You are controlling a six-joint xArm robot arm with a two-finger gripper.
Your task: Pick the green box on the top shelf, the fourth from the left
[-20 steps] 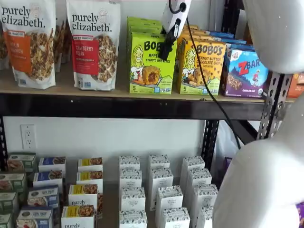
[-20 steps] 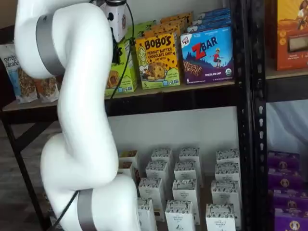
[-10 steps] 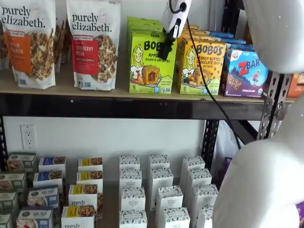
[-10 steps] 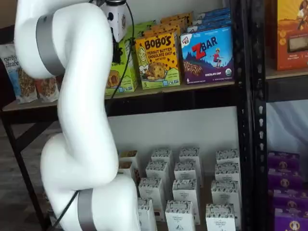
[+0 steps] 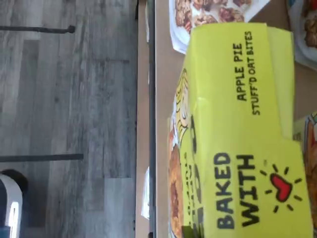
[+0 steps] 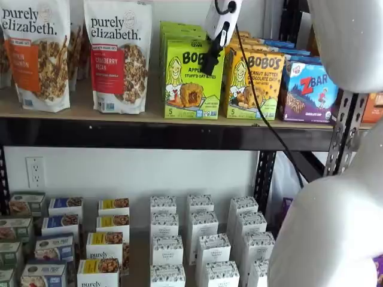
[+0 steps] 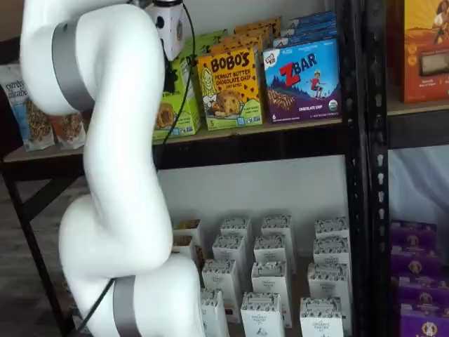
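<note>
Change since earlier frame: green box point(image 6: 191, 79) and gripper are in about the same place, with no clear lift or tilt yet.
Grip: black fingers closed on the box's upper right edge, seen in a shelf view; nothing else in them.
Box position: on the top shelf point(image 6: 149, 133) at the front edge, base not clearly lifted yet (contact with the board cannot be told).
Wrist view: box lid point(image 5: 247, 134) fills the right part of the frame, shelf lip beside it.
Neighbour: yellow-orange Bobo's box point(image 6: 254, 84) touching or nearly so.
Risk: a hold at one corner may let the carton swing or slip.
Risk: drag could topple the neighbour.
Risk: cable point(image 6: 254, 95) could snag.
</note>
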